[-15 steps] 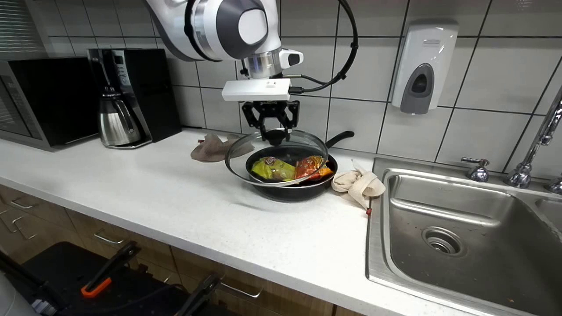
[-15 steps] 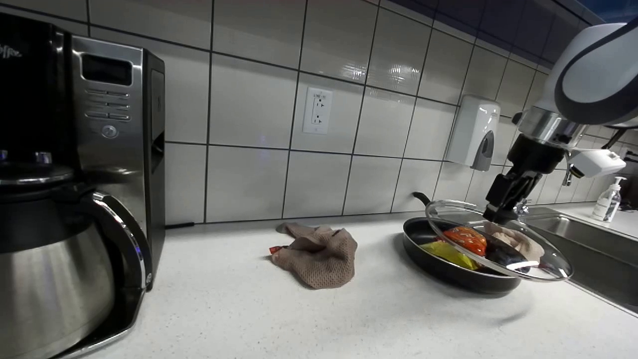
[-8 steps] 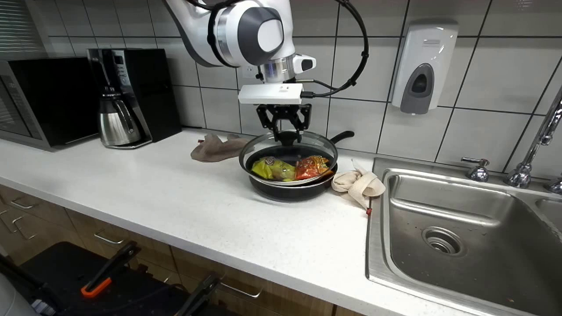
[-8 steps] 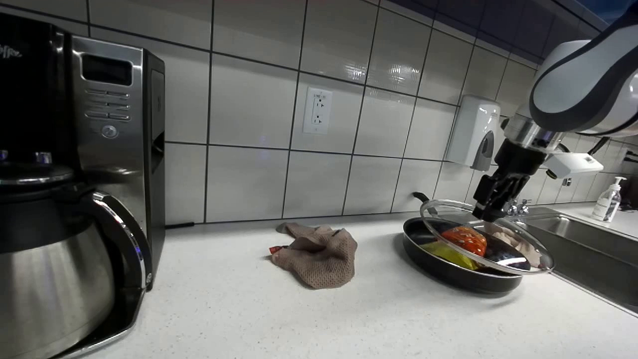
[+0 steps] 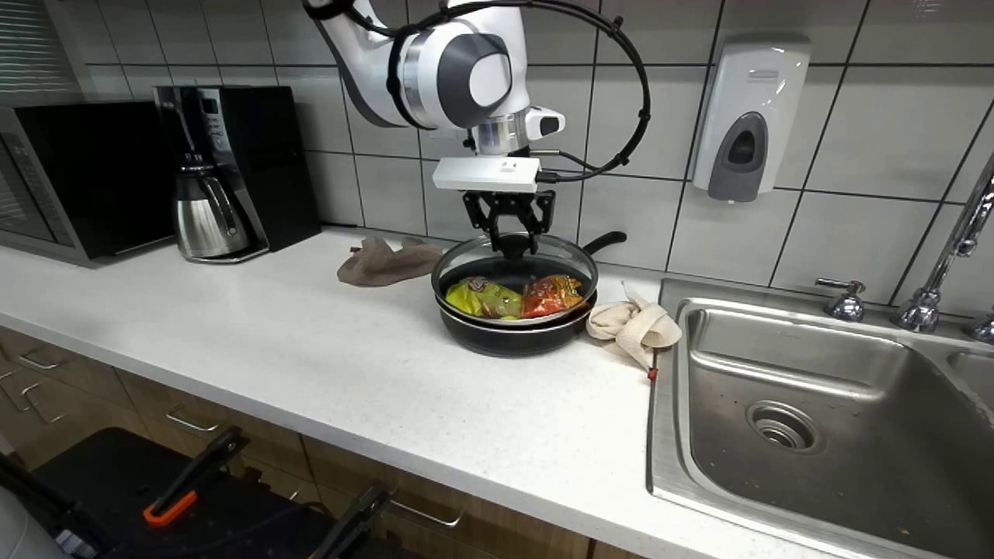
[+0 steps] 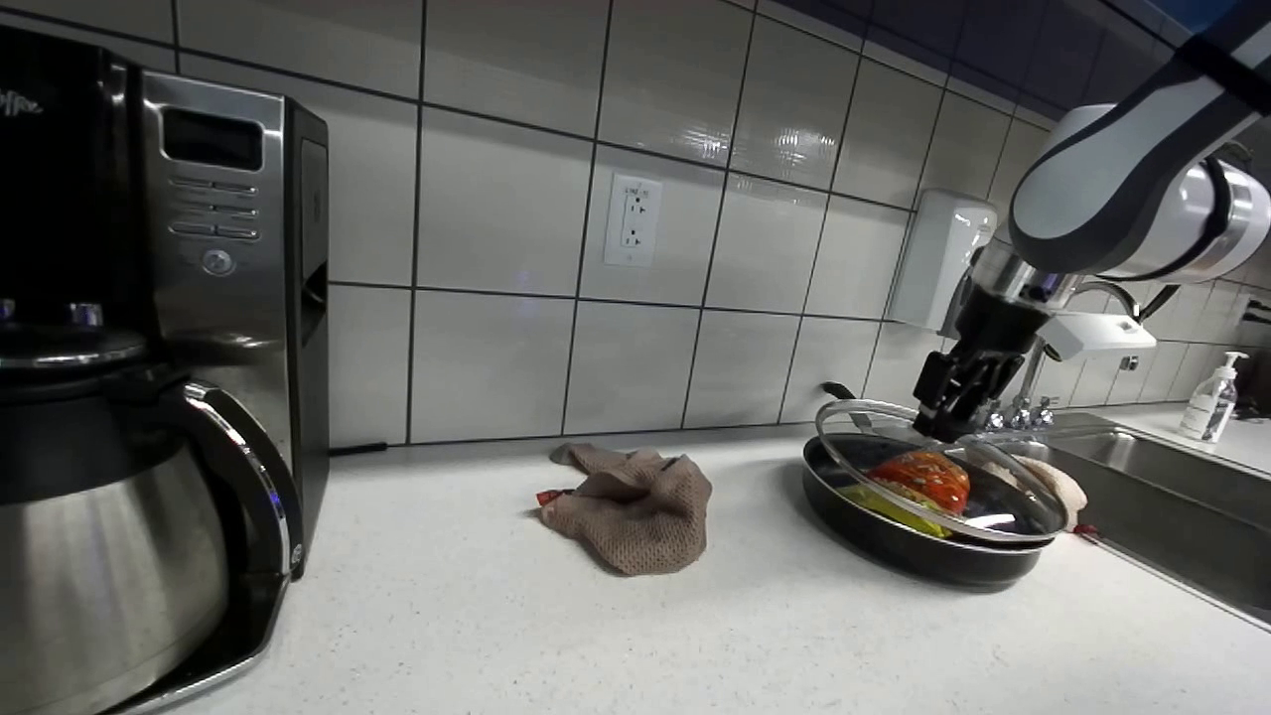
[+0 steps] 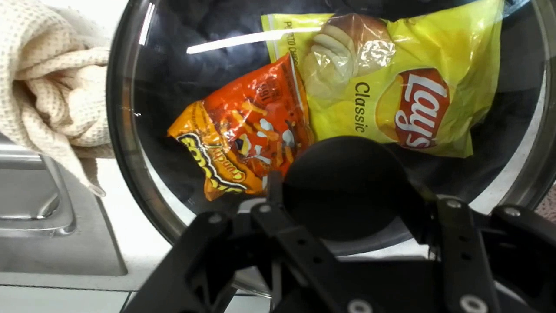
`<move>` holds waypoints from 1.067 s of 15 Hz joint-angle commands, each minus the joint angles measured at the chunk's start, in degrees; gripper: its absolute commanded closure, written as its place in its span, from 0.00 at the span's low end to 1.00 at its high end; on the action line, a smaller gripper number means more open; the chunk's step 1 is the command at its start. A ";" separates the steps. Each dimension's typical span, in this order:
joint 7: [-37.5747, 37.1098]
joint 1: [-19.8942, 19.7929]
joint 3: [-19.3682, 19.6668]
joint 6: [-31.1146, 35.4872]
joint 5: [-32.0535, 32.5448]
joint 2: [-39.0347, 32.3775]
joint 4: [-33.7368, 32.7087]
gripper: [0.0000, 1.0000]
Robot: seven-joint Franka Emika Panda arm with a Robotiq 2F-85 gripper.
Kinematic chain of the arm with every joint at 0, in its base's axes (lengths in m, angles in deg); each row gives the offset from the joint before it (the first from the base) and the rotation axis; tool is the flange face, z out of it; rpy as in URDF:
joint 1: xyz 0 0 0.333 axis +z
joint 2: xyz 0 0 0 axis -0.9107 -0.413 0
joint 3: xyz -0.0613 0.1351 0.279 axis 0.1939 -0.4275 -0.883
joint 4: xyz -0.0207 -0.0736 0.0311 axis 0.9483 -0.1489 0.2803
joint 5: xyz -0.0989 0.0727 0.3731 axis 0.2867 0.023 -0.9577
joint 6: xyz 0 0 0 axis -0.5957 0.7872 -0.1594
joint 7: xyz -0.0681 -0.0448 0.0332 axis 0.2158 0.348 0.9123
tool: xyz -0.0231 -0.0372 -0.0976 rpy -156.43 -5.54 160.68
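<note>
My gripper (image 5: 514, 244) is shut on the black knob (image 7: 345, 187) of a clear glass lid (image 5: 475, 265). The lid hangs over a black frying pan (image 5: 505, 341), tilted a little; in an exterior view a gap shows between its rim (image 6: 1045, 531) and the pan along part of the edge. Whether the rim touches the pan elsewhere I cannot tell. Through the glass a yellow Lay's bag (image 7: 404, 87) and a smaller red-orange Crunchy bag (image 7: 260, 126) lie in the pan. The pan's handle (image 5: 602, 242) points back toward the tiled wall.
A beige cloth (image 5: 637, 326) lies between pan and sink (image 5: 668, 435). Left of the pan is a brown cloth (image 6: 635, 506). Farther left stand a coffee maker (image 5: 264, 163) and a microwave (image 5: 93, 171). A soap dispenser (image 5: 749, 116) hangs on the wall.
The arm has carried the lid sideways until it sits nearly centred above the pan. It is less tilted and overhangs the pan's edge less than before. Pan, bags and cloths have stayed put.
</note>
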 commanded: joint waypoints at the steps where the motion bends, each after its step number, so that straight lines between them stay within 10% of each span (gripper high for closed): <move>1: -0.27 -1.77 -2.32 -1.59 -1.42 0.11 -2.52 0.61; 16: 1.19 -3.38 -3.68 -1.46 -3.12 -0.08 -2.37 0.61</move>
